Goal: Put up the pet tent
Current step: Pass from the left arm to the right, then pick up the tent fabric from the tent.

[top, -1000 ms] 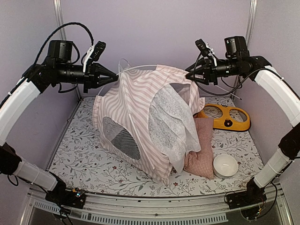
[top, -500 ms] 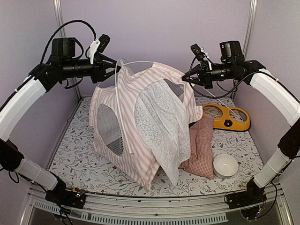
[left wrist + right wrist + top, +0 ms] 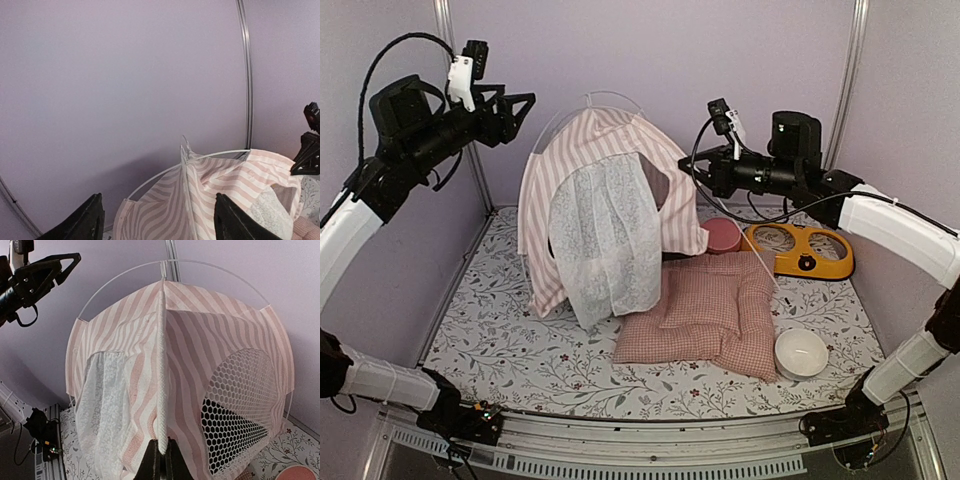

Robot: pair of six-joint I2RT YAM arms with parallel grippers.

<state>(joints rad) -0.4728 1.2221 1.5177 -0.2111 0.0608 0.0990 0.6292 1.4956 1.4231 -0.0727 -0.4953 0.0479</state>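
Pet tent [image 3: 610, 190]: upright on floral mat [image 3: 500, 340], white poles arched over the roof, sheer curtain hanging down over the door. Directly ahead of right gripper [image 3: 160, 460], touching its tips. Ahead of and below left gripper [image 3: 520, 112], apart from it.

Right gripper: pinched narrow on the tent's vertical corner seam, mesh window just to one side of the tips. Probably held there to steady the light frame and keep it square.

Left gripper: jaws wide, nothing between them, clear of the pole arch. Looks hands-off on that side, so standing shape judged to depend on the poles plus the right pinch.

Around:
- pink checked cushion [image 3: 705, 310] below right gripper, flat on the mat, butting against the tent's door side, not inside.
- pink dish [image 3: 723, 235] under right gripper, between tent and yellow feeder [image 3: 800, 250].
- white bowl [image 3: 800, 352] just beside cushion's near corner.

In the way: cushion and curtain across the doorway. Risk: any tug on the seam likely to tip or skew the tent.
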